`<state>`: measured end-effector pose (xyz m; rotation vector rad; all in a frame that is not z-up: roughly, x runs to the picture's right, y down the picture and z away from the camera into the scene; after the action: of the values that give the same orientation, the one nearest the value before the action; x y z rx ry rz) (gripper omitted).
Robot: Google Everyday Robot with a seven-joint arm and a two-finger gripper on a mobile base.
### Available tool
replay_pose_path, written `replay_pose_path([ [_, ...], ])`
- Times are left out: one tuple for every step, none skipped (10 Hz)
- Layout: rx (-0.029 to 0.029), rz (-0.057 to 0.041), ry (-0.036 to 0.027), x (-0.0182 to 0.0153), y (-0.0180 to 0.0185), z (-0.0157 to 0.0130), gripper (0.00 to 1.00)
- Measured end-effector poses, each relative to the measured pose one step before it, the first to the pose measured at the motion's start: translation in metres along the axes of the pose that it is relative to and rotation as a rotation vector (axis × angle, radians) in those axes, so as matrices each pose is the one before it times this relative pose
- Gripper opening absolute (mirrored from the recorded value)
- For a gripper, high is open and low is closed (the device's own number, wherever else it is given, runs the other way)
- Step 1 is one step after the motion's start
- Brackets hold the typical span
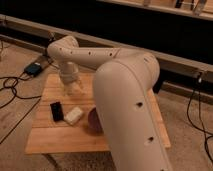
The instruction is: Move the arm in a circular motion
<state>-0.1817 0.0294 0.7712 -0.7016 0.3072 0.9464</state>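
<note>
The cream-white arm (125,85) fills the middle of the camera view. Its thick segment with small dark holes rises from the bottom right. A thinner segment runs left to a bend (62,48) and drops toward the wooden table (60,137). The gripper (70,88) hangs at the narrow tip, well above the table's back left part.
On the table lie a black flat object (56,111), a white block (73,116) and a dark red bowl (94,121), the bowl partly hidden by the arm. A small box (34,69) and cables lie on the floor at left. A dark wall runs behind.
</note>
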Motion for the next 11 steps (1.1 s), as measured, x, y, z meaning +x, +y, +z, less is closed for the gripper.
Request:
replay_pose_path([
  [-0.00582, -0.02070, -0.00560, 0.01734, 0.01070, -0.00126, 0.65],
  [-0.00783, -0.00558, -0.00589, 0.02367, 0.00733, -0.00004, 0.65],
  [-0.00783, 0.01124, -0.00448, 0.02295, 0.00196, -0.00035, 0.65],
  [-0.00817, 0.02248, -0.00719, 0.02401, -0.00058, -0.00144, 0.65],
  [-0.00606, 0.03482, -0.00944, 0.02393, -0.00572, -0.00257, 0.65],
  [0.00430, 0.04254, -0.00651, 0.01655, -0.01364, -0.00289, 0.65],
  [0.00693, 0.03932, -0.00592, 0.01124, -0.01413, -0.00270, 0.65],
  [0.01469, 0.05629, -0.00761, 0.01156, -0.02268, -0.00421, 0.65],
  [0.02366, 0.06611, -0.01035, 0.00719, -0.03017, -0.00550, 0.65],
  [0.01879, 0.04923, -0.00736, -0.00079, -0.02430, -0.00376, 0.65],
  [0.01064, 0.03923, -0.00534, -0.00481, -0.01983, -0.00241, 0.65],
])
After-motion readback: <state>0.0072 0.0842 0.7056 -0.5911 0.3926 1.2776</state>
